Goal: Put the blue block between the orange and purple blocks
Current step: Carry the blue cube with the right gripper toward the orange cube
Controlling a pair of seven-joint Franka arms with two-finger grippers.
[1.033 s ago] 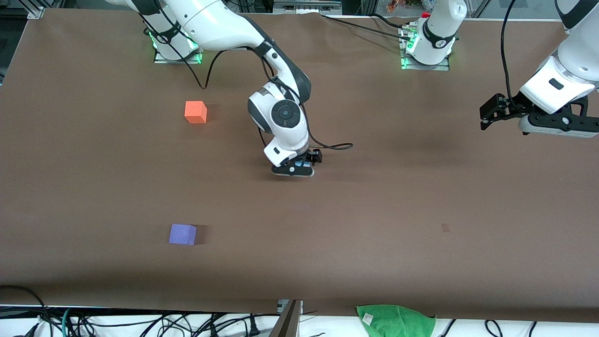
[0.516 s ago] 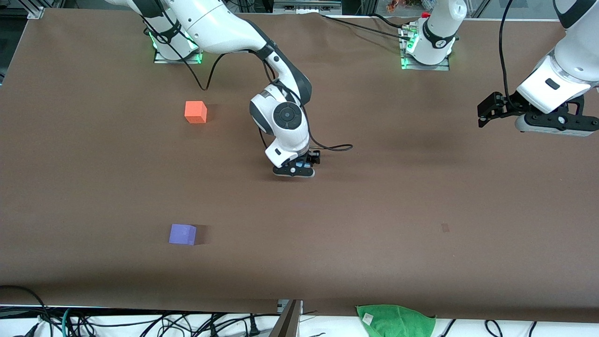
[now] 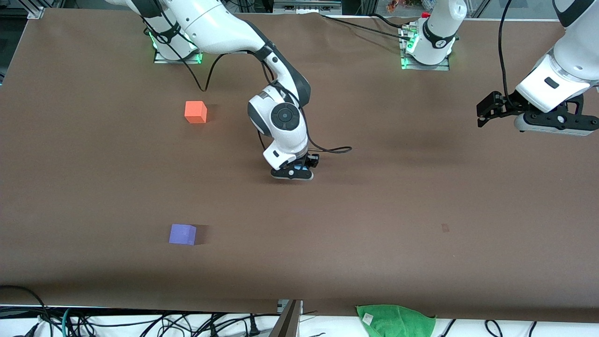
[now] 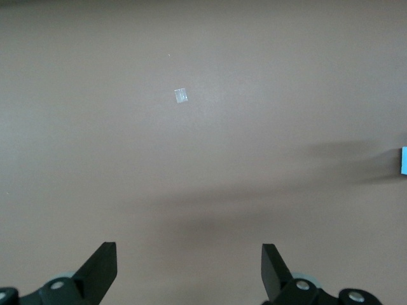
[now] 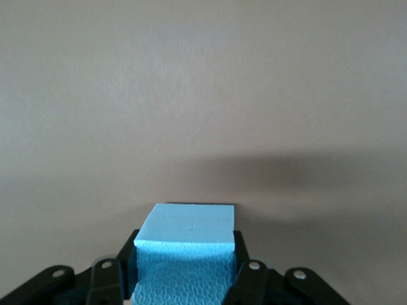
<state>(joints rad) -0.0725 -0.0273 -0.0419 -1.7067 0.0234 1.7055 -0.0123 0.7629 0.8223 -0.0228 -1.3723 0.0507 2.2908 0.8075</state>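
My right gripper is low over the middle of the table and shut on the blue block. In the right wrist view the light sky-blue block sits between the two black fingers of the right gripper. The orange block lies toward the right arm's end. The purple block lies nearer the front camera than the orange one. My left gripper waits open and empty in the air at the left arm's end, and it also shows in the left wrist view.
A green cloth lies at the table's front edge. A black cable loops on the table beside the right gripper. A small pale mark is on the brown table.
The right gripper has closed on the blue block. The left gripper has barely moved.
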